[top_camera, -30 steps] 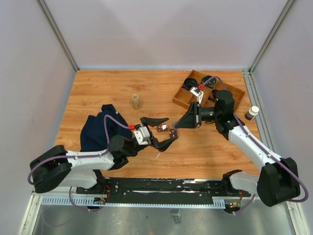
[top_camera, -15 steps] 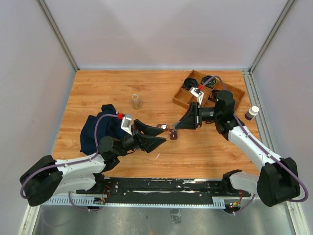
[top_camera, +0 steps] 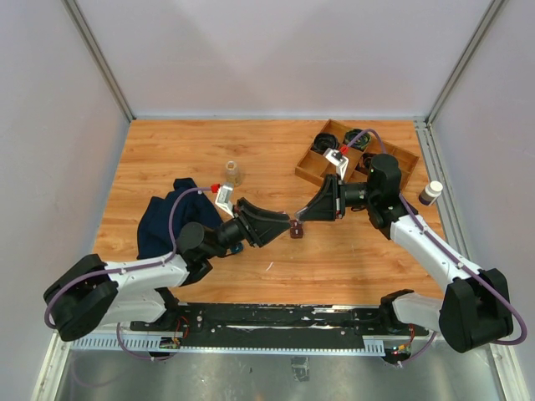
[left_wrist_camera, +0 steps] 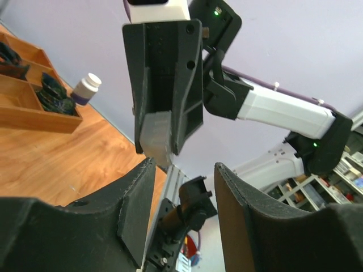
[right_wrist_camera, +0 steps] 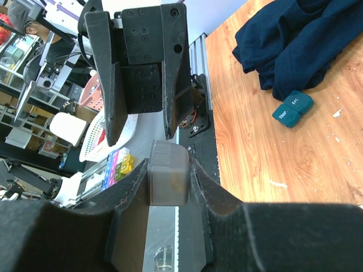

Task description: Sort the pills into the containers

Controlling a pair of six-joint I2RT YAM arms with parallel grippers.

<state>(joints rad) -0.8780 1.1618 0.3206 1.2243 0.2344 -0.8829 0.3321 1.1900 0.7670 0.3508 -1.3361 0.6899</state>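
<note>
My right gripper [top_camera: 302,215] is shut on a small translucent grey box [right_wrist_camera: 168,181], held level above the table. The same box [left_wrist_camera: 156,139] shows between its fingers in the left wrist view. My left gripper [top_camera: 287,224] is open and empty, its tips right in front of the right gripper's tips, facing them. In the left wrist view the gap between its fingers [left_wrist_camera: 184,170] holds nothing. One tiny dark-brown container [top_camera: 295,228] lies on the table just below the two tips. The second one is hidden, probably under my left gripper. No loose pills show.
A navy cloth [top_camera: 171,219] lies at the left, with two joined teal day-labelled boxes [right_wrist_camera: 292,109] beside it. A small jar [top_camera: 233,173] stands behind. A wooden divided tray [top_camera: 311,170] with cables is at the back right. A white pill bottle [top_camera: 430,193] stands at the right edge.
My left gripper has turned almost in place, narrowed from wide open, and now faces the right gripper's tips. It covers the spot where the second brown box lay. The right arm has held still.
</note>
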